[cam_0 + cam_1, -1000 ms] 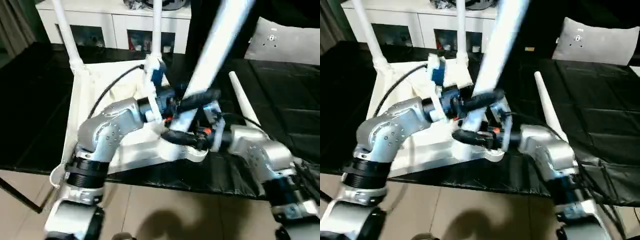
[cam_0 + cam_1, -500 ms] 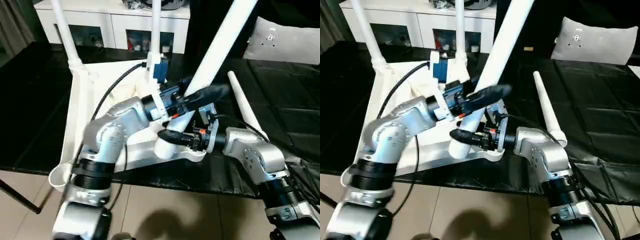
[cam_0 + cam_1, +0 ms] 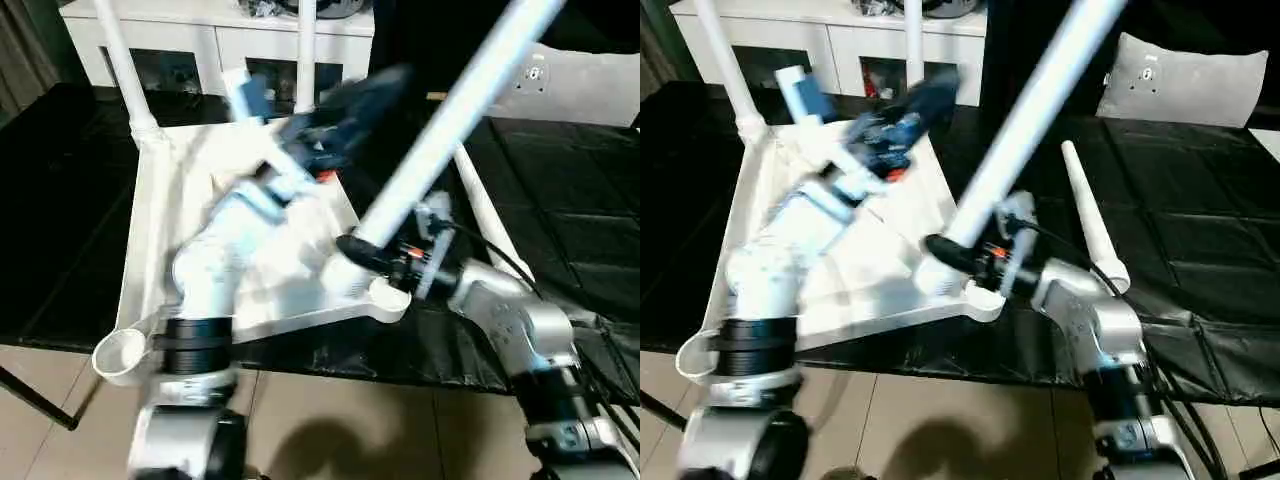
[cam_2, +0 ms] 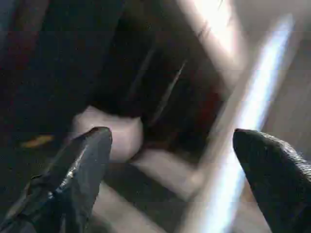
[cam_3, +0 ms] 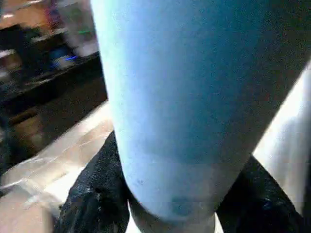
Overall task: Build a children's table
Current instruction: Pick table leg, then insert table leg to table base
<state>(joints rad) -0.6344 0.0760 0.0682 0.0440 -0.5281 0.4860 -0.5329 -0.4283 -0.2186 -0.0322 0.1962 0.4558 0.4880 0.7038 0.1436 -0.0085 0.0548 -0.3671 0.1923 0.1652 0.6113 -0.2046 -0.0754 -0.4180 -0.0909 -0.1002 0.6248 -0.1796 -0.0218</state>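
Still, round smooth leg (image 3: 450, 125) tapers

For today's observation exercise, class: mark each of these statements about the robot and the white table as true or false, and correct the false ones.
1. The right hand grips a table leg. True.
2. The left hand is shut on that leg. False: it is open, up over the tabletop, holding nothing.
3. Two legs already stand in the far corners. True.
4. A spare leg lies on the black cover. True.
5. The tabletop lies on the floor. False: it rests on the black cover.
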